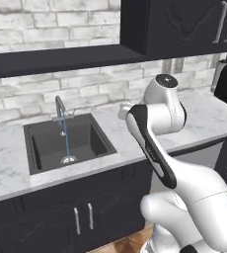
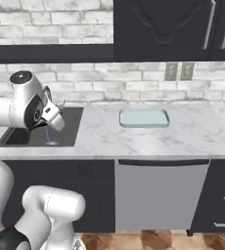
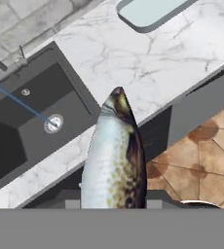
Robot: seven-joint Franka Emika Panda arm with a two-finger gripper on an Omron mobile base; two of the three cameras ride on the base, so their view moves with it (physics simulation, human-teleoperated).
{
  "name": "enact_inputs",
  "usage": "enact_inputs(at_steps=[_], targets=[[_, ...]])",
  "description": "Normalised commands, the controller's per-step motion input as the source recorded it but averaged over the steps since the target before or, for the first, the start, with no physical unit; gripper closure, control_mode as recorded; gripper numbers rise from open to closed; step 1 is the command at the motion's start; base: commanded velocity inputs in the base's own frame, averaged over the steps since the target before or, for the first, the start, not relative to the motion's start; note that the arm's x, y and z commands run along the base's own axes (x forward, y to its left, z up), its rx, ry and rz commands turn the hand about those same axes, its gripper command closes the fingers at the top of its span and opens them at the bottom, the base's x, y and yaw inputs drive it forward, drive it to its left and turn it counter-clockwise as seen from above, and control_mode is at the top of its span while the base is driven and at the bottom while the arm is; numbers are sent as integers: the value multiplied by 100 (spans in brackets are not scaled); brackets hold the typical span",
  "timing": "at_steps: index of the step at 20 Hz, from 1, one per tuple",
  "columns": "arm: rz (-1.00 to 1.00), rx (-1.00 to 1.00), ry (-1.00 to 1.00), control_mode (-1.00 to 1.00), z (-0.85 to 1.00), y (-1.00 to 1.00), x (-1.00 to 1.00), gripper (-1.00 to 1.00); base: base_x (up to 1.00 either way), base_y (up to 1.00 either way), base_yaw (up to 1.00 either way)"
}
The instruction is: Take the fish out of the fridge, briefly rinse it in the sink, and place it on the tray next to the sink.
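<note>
Pinched in the end effector (image 3: pixel 113 206): fish (image 3: pixel 115 155), hanging over bench (image 3: pixel 148 63) edge beside sink (image 3: pixel 31 121). Water running; rinse step pending. Next: carry over basin, then tray (image 3: pixel 150 12).

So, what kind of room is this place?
A kitchen, it seems: a black sink with a running faucet in a marble counter, dark cabinets, and a brick wall.

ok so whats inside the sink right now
The sink holds a round steel drain with a thin stream of water hitting it. Its near wall hides the front floor.
</note>
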Motion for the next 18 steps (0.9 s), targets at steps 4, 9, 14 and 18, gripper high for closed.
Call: enact_inputs(at_steps=[4, 9, 14, 18], targets=[[0, 0, 0, 100, 0, 0, 0, 100, 63, 24, 6], [0, 0, 0, 100, 0, 0, 0, 100, 6, 76, 9], [0, 0, 0, 100, 0, 0, 0, 100, 3, 33, 4], [0, 0, 0, 100, 0, 0, 0, 100, 48, 0, 0]])
